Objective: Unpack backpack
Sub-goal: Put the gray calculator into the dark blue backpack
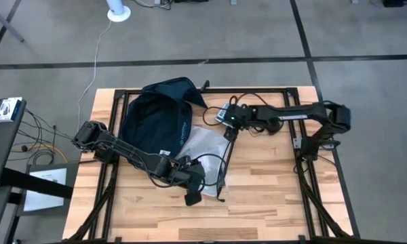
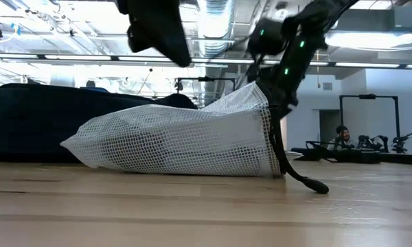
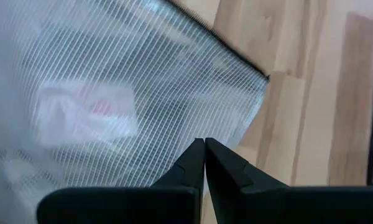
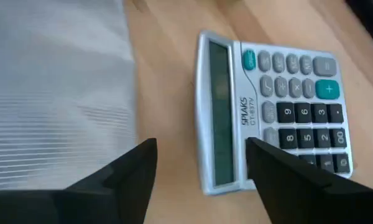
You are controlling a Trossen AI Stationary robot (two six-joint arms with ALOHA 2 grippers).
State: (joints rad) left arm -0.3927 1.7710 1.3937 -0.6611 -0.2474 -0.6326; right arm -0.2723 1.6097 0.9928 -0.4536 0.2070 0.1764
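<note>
A wooden table (image 1: pixel 258 203) stands on a grey concrete floor. In the high view the backpack (image 1: pixel 156 118) lies on the table's far left part, its mouth toward the far edge. Just beside it, touching its right flank, lies a white mesh pouch (image 1: pixel 205 150). The left gripper (image 1: pixel 195 196) hangs over the pouch's near corner; the right gripper (image 1: pixel 229 129) hovers by the pouch's far right corner, with a calculator (image 1: pixel 221 113) just beyond it.

In the low view the pouch (image 2: pixel 185 140) lies on the table in front of the backpack (image 2: pixel 34 120), one end raised toward the right arm; open office space shows behind.

In the left wrist view the left gripper (image 3: pixel 204 155) has its fingers pressed together on nothing, above the pouch (image 3: pixel 99 99), through whose mesh a pale packet shows dimly.

In the right wrist view the right gripper (image 4: pixel 199 165) stands spread wide over bare wood, between the pouch's edge (image 4: pixel 56 93) and the calculator (image 4: pixel 267 112).

The pouch and calculator appear already out, so the step seems to be clearing them away or going back to the backpack. The next move likely calls for the right gripper to settle over one item and close.
</note>
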